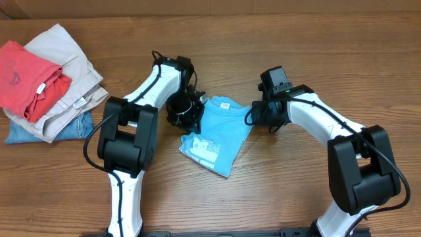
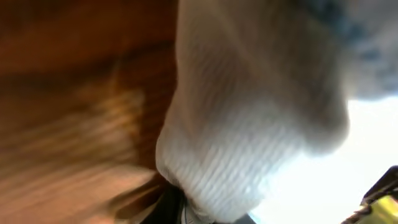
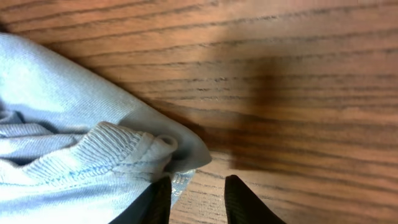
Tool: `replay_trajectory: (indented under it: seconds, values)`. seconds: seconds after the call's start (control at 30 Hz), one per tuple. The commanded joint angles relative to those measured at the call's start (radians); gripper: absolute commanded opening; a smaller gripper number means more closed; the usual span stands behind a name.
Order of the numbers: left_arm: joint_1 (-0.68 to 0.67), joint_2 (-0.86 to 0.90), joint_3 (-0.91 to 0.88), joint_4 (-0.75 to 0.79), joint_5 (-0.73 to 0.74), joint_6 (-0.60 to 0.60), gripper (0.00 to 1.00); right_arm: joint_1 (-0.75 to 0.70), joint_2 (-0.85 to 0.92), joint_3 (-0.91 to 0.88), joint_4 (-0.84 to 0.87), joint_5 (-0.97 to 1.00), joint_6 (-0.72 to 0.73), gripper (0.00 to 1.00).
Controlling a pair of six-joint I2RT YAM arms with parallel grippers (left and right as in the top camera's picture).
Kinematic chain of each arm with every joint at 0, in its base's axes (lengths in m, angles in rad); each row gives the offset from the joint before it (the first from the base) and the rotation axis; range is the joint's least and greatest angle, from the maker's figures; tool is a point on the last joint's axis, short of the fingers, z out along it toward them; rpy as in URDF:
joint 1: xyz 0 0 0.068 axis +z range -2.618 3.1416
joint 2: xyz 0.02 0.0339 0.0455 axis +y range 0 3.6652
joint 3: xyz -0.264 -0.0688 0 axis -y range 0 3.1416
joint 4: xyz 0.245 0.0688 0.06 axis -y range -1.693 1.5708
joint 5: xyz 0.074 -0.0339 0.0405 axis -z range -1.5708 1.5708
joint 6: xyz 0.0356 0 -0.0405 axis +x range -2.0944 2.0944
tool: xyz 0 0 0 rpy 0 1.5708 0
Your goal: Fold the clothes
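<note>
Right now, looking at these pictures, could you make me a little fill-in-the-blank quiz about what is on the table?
1. The folded T-shirt in the middle of the table is light ____.
2. The top garment on the pile of clothes is coloured ____.
3. The table's surface shows the grain of ____.

Missing words: blue; red; wood.

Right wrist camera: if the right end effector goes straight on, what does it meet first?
Likely the blue T-shirt, at its corner by the collar, lying on the table; depth is unclear.
</note>
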Motion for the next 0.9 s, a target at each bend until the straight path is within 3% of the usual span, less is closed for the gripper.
replay_trajectory:
  seconds: [0.0,0.1,0.4,0.43,0.5,0.53,0.87]
  values:
    - [-0.016,0.023,-0.006,-0.022,0.016,-0.124,0.15,-0.007,0.006,0.023,0.013,0.018,-0.054,0.33]
    - [-0.015,0.021,-0.005,0.0,0.014,-0.134,0.23,-0.015,0.006,0.023,0.011,0.017,-0.054,0.35]
    - [0.006,-0.078,0.114,0.07,-0.059,-0.032,0.3,-0.024,0.006,0.023,-0.003,0.018,-0.054,0.38]
    - [0.007,-0.096,0.127,0.092,-0.068,-0.024,0.39,-0.024,0.006,0.023,-0.004,0.018,-0.054,0.39]
    - [0.008,-0.127,0.135,0.148,-0.075,-0.024,0.94,-0.023,0.006,0.023,-0.005,0.017,-0.054,0.4]
    - [0.008,-0.136,0.135,0.174,-0.074,-0.016,1.0,-0.023,0.006,0.023,-0.007,0.017,-0.054,0.4]
    - [0.008,-0.077,0.134,0.225,0.002,0.118,1.0,-0.024,0.006,0.023,-0.029,0.018,-0.054,0.41]
